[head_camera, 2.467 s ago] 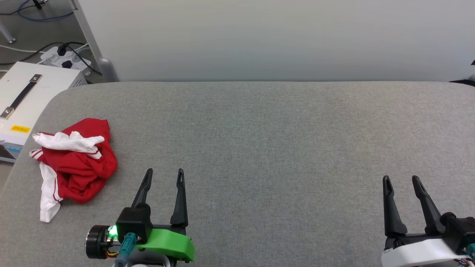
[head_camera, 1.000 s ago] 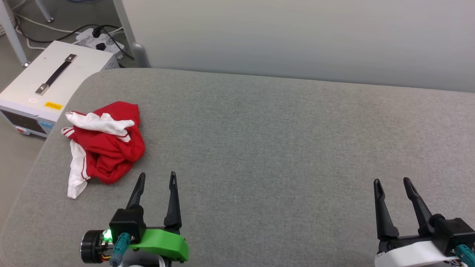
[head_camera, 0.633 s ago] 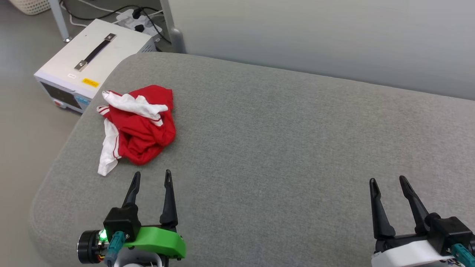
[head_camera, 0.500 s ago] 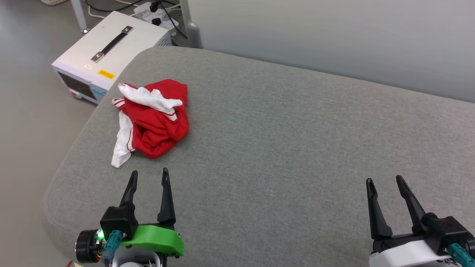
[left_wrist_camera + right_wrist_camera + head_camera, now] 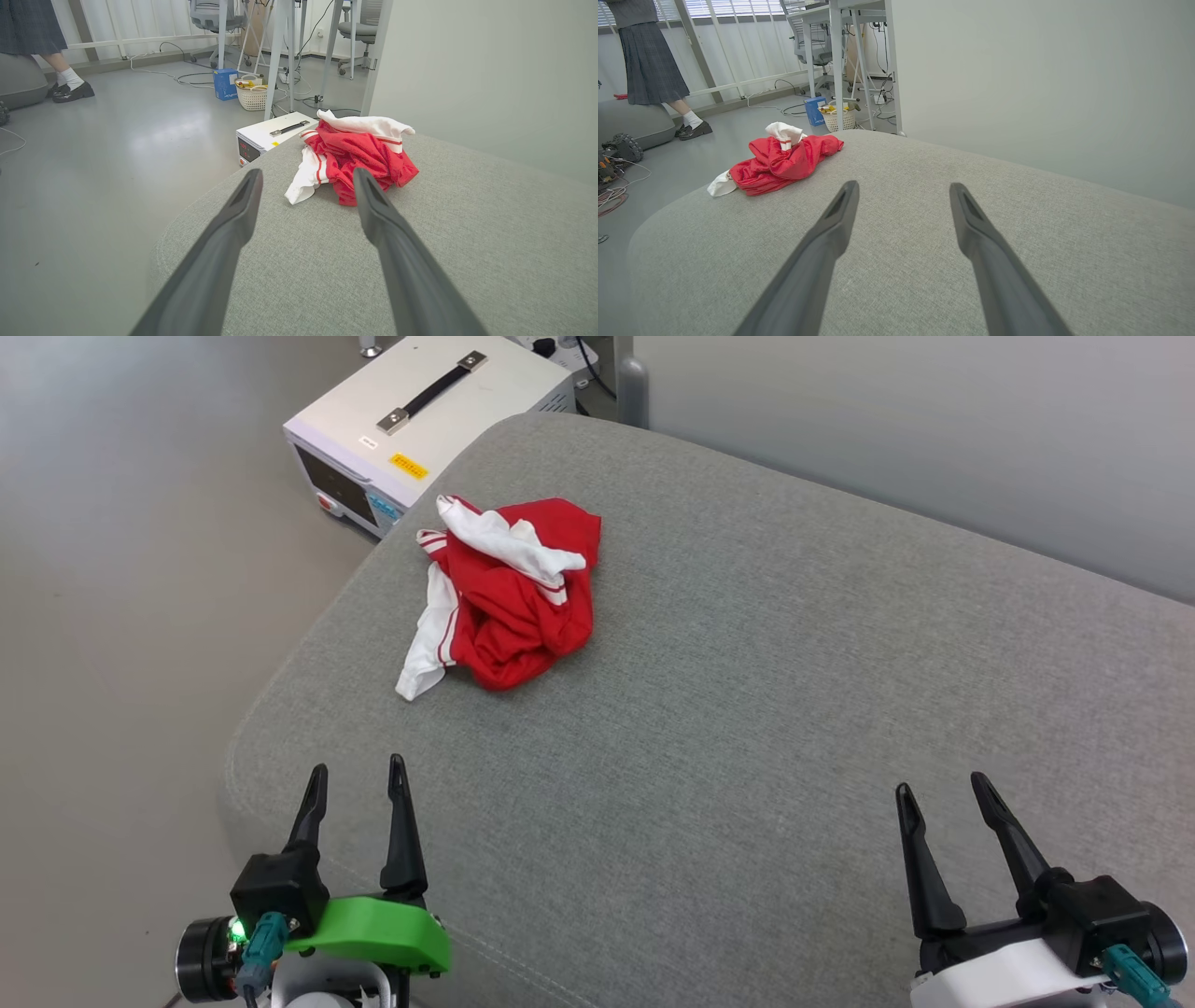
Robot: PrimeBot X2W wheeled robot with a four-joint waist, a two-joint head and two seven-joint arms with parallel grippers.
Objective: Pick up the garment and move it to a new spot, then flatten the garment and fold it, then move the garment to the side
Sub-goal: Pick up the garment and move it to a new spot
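Lettering on the yellow label [image 5: 409, 466] atop the white instrument case [image 5: 485, 401] is too small to be read. Red digits lit on the case's front panel [image 5: 246, 150] and the print on a blue carton [image 5: 225, 84] beside a white basket [image 5: 252, 97] are likewise illegible. The garment [image 5: 513, 597], red with white sleeves and striped trim, is shown crumpled in a heap near the far left corner of the grey padded surface [image 5: 794, 691], just beside the case. The left gripper [image 5: 357, 782], on a green mount, is held low over the near left edge, aimed toward the garment, with its fingers [image 5: 233, 219] spread apart and nothing between them. The right gripper [image 5: 943, 791], on a white mount, is held at the near right, well apart from the garment, its fingers [image 5: 831, 228] likewise spread and empty.
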